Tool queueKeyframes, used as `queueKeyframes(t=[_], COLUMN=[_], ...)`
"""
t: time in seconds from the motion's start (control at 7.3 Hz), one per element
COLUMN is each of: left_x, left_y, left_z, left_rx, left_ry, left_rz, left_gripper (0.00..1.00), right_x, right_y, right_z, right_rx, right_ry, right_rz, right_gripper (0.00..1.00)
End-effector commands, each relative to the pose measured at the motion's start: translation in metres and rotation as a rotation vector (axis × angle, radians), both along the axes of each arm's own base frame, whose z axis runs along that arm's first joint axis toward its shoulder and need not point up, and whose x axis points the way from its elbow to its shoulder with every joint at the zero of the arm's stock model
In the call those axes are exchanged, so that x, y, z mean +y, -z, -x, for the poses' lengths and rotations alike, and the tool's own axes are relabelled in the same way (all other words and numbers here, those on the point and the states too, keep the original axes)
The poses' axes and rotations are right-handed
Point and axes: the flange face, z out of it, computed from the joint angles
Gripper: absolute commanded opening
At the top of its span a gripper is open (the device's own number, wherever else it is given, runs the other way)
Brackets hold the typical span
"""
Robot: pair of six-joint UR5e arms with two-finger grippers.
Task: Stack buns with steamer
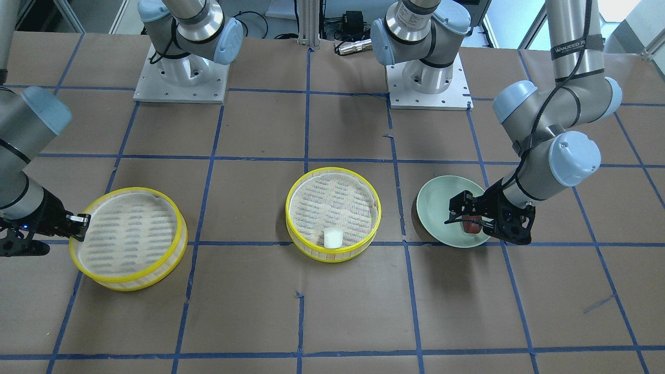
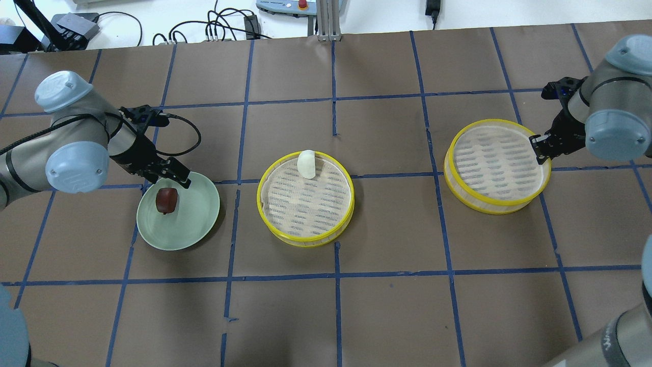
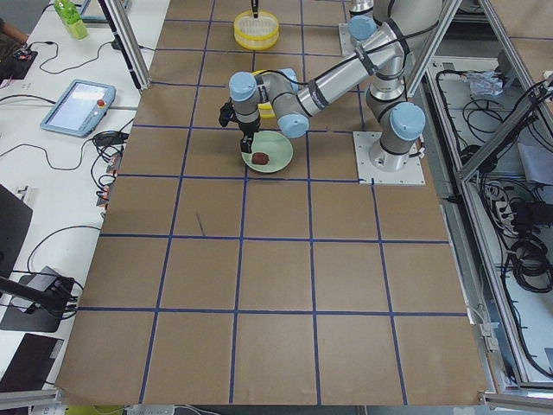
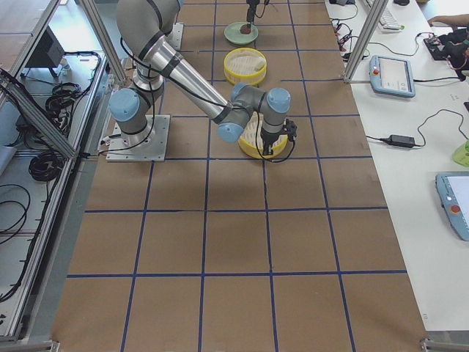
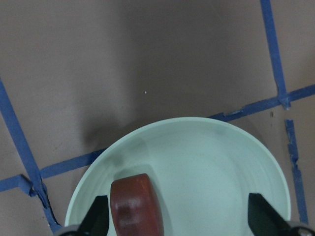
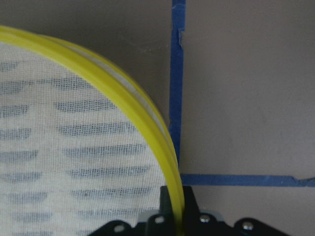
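On the table (image 2: 387,316), the left tool (image 5: 177,223) hangs spread over the red bun (image 2: 166,200) on the plate (image 2: 196,224). The right tool (image 2: 541,148) pinches the empty steamer (image 2: 489,206) by its rim. The white bun (image 2: 307,163) sits in the middle steamer (image 2: 305,242).

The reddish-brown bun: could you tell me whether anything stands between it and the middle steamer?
Nothing visible does: only bare table lies between its plate and the middle steamer, whose white bun sits at one edge.

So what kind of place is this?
Probably a robotics lab, not a kitchen: two arms bolted to a table gridded with blue tape, and a teach pendant and cables beside it.
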Motion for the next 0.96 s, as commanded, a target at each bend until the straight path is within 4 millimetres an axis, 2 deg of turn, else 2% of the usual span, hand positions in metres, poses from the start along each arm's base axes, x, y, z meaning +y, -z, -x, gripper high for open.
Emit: queueKeyframes(t=[0.0,0.14,0.27,0.41,0.55,0.68,0.82], left_x=[-0.003,-0.003,0.0,0.006,0.012,0.014,0.014], left_y=[0.012,0.012,0.014,0.018,0.023,0.025,0.024], left_z=[-0.003,-0.003,-0.004,-0.008,-0.007,-0.007,-0.007], left_rx=[-0.002,-0.002,-0.02,-0.063,-0.075,-0.075,-0.081], left_ry=[-0.002,-0.002,-0.016,-0.02,-0.018,-0.022,-0.066], left_rz=[-0.001,-0.001,-0.015,-0.049,-0.068,-0.076,-0.078], left_gripper=[0.98,0.85,0.58,0.33,0.16,0.05,0.03], right_x=[-0.001,-0.001,0.004,0.013,0.028,0.049,0.066], right_y=[-0.043,-0.052,-0.068,-0.081,-0.087,-0.087,-0.078], right_z=[-0.04,-0.082,-0.133,-0.192,-0.263,-0.327,-0.37], right_rx=[-0.006,-0.057,-0.069,-0.069,-0.076,-0.069,-0.067], right_ry=[-0.037,-0.02,-0.043,0.064,0.112,0.134,0.227], right_rz=[0.011,0.026,0.036,0.047,0.054,0.054,0.031], right_gripper=[0.05,0.05,0.05,0.05,0.05,0.05,0.05])
